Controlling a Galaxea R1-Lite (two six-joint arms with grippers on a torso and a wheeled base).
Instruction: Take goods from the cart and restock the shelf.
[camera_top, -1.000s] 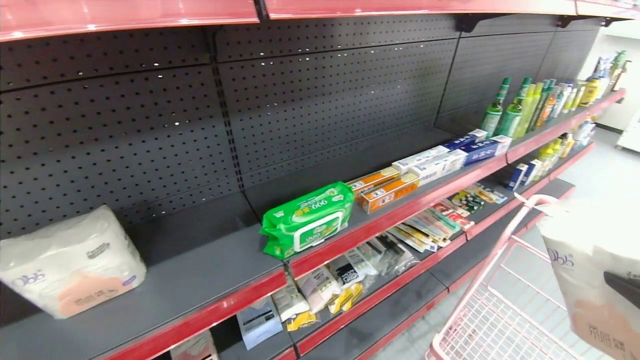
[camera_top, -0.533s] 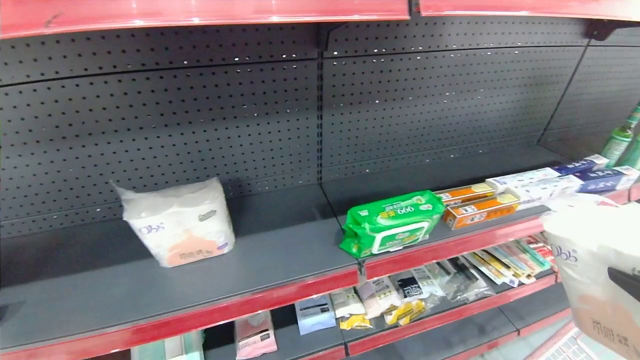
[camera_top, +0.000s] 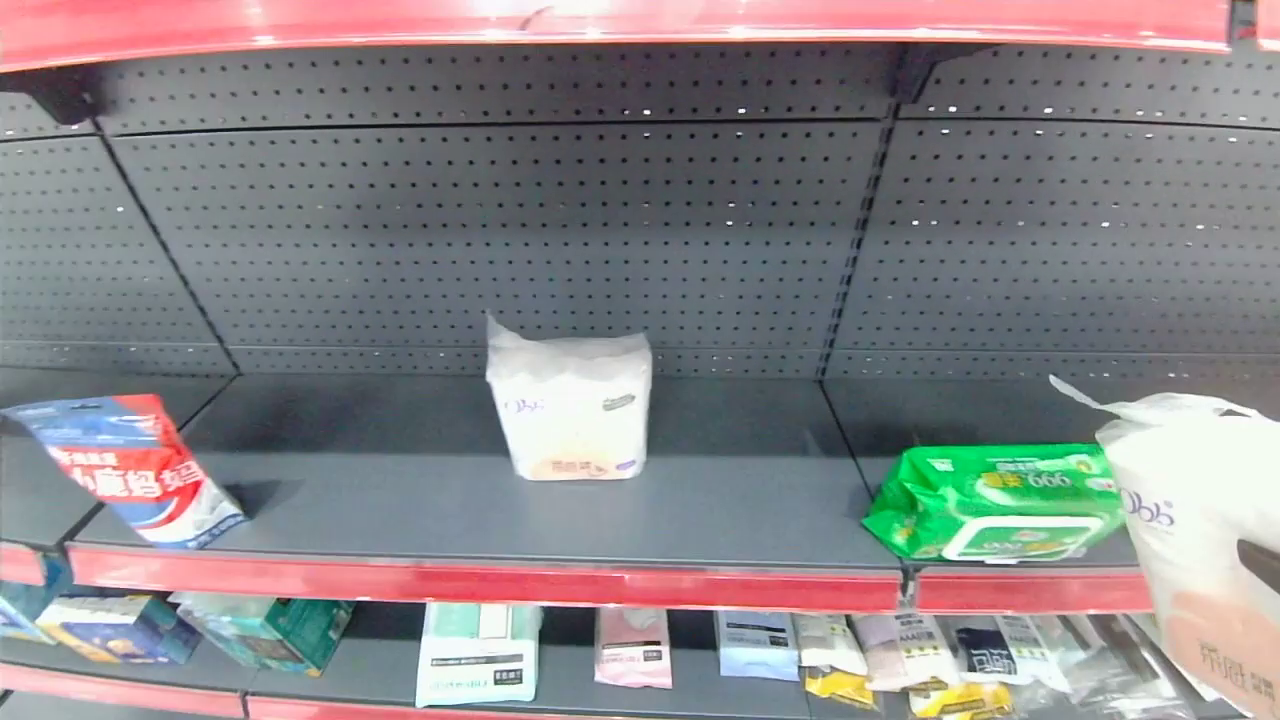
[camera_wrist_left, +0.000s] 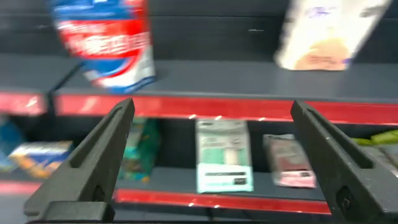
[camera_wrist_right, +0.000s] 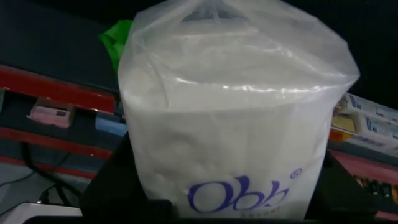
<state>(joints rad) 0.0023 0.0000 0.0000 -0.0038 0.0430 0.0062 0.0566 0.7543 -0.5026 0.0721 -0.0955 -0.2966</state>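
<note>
The right claw (camera_wrist_right: 225, 194) is clamped on a tissue pack (camera_wrist_right: 236, 106). The right wrist view shows its two black fingers (camera_wrist_right: 113, 185) pressing the pack's opposite sides, while the head view catches just a dark sliver of one finger against the pack's front. The pack is a soft, pillowy block in thin, glossy clear film that bunches to a crinkled peak on top. It is white with blue lettering and a peach patch low down.

The left claw (camera_wrist_left: 211, 155) is spread wide with nothing in it. Its angular black fingers frame the red lip of the shelf (camera_top: 480, 585).

A matching second tissue pack (camera_top: 568, 415) stands upright near the middle of that flat grey shelf, against the black pegboard (camera_top: 500, 230). The held pack hangs off the shelf, well to the right of this standing one. Between the two lies a flat, shiny green wipes pack (camera_top: 1000, 500) with a white flap lid. Well to the left of the standing pack, a red, white and blue pouch (camera_top: 140, 470) leans tilted.

On the tier below the standing pack sit small packets (camera_top: 478, 655), which seem to be soft sachets, though they are blurred.
</note>
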